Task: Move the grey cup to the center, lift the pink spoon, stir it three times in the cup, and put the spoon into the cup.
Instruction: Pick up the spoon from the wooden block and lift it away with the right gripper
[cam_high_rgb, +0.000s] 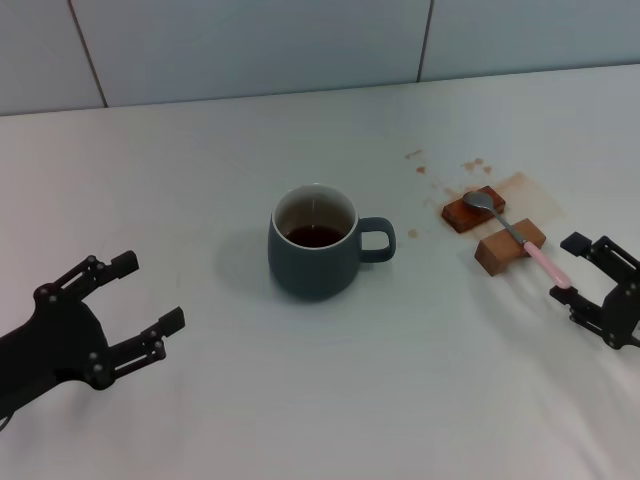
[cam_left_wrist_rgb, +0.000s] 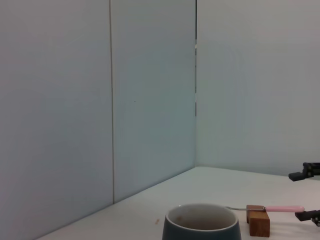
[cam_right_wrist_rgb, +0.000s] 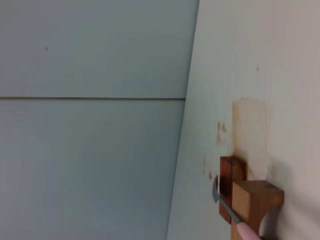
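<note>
The grey cup (cam_high_rgb: 315, 243) stands upright at the middle of the white table, handle pointing right, with dark brown liquid inside; its rim also shows in the left wrist view (cam_left_wrist_rgb: 201, 223). The pink spoon (cam_high_rgb: 518, 236) rests across two brown wooden blocks (cam_high_rgb: 490, 228) to the cup's right, silver bowl at the back, pink handle toward the front right; it also shows in the left wrist view (cam_left_wrist_rgb: 282, 208) and in the right wrist view (cam_right_wrist_rgb: 235, 218). My left gripper (cam_high_rgb: 147, 294) is open and empty at the front left, apart from the cup. My right gripper (cam_high_rgb: 568, 268) is open just beyond the spoon handle's tip.
Brown stains (cam_high_rgb: 510, 187) mark the table behind and around the blocks (cam_right_wrist_rgb: 250, 197). A pale tiled wall (cam_high_rgb: 300, 40) runs along the table's back edge.
</note>
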